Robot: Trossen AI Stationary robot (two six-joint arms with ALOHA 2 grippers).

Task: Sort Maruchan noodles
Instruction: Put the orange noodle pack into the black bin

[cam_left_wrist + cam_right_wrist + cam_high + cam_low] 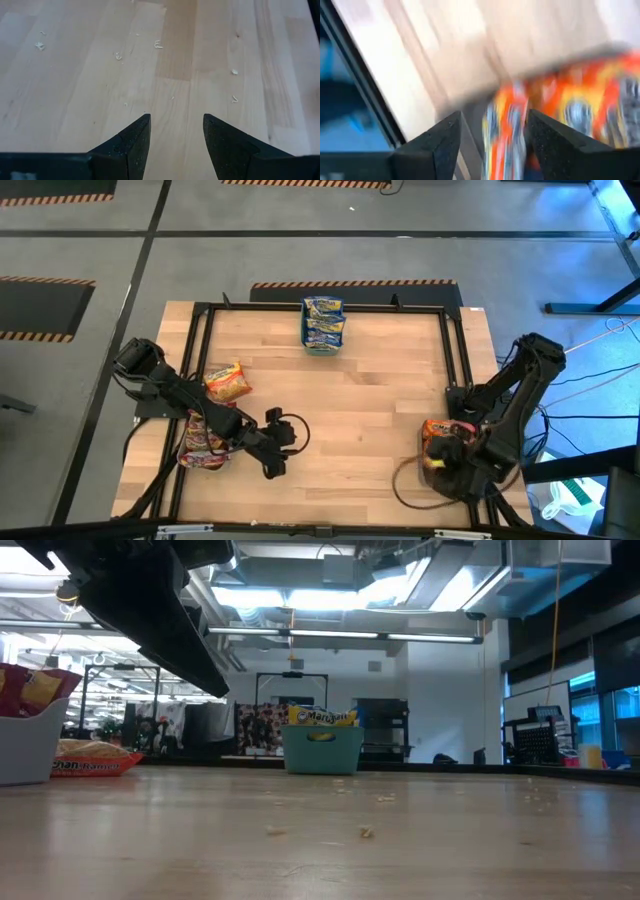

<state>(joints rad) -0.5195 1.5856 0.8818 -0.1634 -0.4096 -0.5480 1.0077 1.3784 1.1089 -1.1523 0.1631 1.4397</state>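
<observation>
Blue-and-yellow Maruchan noodles (323, 320) stand in a teal bin (322, 748) at the table's far middle. An orange-yellow packet (228, 382) lies flat on the table at the left. Red-pink packets (205, 445) lie in a pale tray (25, 745) under my left arm. Orange packets (437, 432) lie at the near right. My right gripper (492, 117) hangs open just above them, with an orange packet (580, 107) showing below and beyond its fingers. My left gripper (175, 120) is open over bare wood near the table's front.
A black frame (452, 350) runs round the table top. Small noodle crumbs (118, 56) are scattered on the wood. The middle of the table (370, 410) is bare wood. Cables (405, 480) loop near the right arm's base.
</observation>
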